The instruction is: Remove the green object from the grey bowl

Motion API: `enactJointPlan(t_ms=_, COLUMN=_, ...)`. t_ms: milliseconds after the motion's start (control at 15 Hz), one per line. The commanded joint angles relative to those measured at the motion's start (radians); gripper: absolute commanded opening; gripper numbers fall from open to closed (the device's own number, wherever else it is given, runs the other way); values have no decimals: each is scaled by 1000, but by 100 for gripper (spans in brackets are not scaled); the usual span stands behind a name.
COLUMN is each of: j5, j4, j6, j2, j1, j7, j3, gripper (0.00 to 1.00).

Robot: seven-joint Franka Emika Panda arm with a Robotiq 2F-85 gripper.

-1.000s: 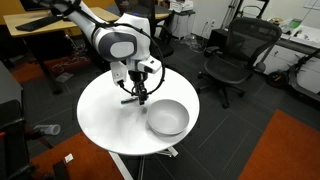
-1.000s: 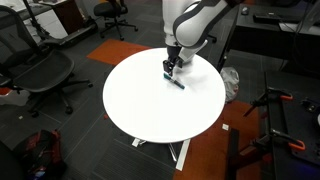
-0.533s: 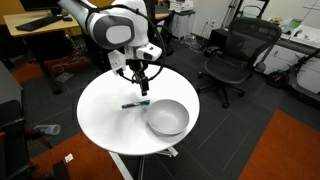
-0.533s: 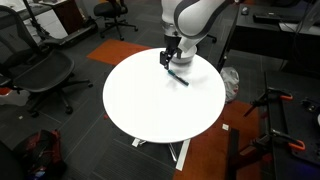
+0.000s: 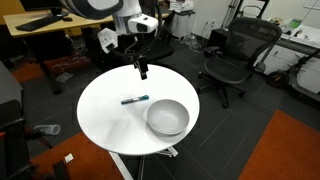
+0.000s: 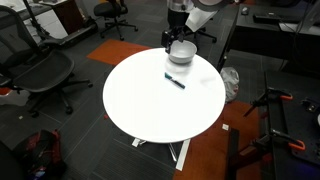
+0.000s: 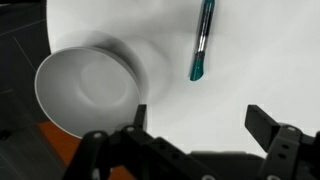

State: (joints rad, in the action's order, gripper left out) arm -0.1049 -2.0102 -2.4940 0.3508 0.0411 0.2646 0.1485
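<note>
The green object (image 5: 135, 100) is a thin teal marker lying flat on the round white table (image 5: 105, 125), just outside the grey bowl (image 5: 167, 118). It also shows in the other exterior view (image 6: 176, 81) and in the wrist view (image 7: 202, 40). The bowl shows in that exterior view (image 6: 181, 52) and in the wrist view (image 7: 85, 90), and it is empty. My gripper (image 5: 141, 70) hangs high above the table, well clear of the marker, open and empty; its fingers frame the wrist view (image 7: 197, 122).
Black office chairs stand around the table (image 5: 235, 55) (image 6: 40, 70). Desks with equipment line the back (image 5: 40, 25). An orange carpet patch (image 5: 285, 150) lies on the floor. The table edge (image 6: 165, 140) is near.
My gripper let go of the green marker on the table next to the bowl, then rose and pulled back away from it. The marker then rolled slightly.
</note>
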Motion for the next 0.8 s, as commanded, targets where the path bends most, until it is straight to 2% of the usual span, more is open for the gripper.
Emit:
enactJointPlan(t_ms=0, j5=-18, j4=-51, j6=86, j2=-107, j1=-2, j7=14, j3=-9, gripper=100)
enactJointPlan(t_ms=333, j5=-20, j4=-54, j6=169, j2=-163, j1=-12, j7=11, j3=-23, gripper=100)
enactJointPlan(t_ms=733, j5=-7, j4=-28, j6=161, j2=-138, j1=-22, j7=3, j3=-29, gripper=100)
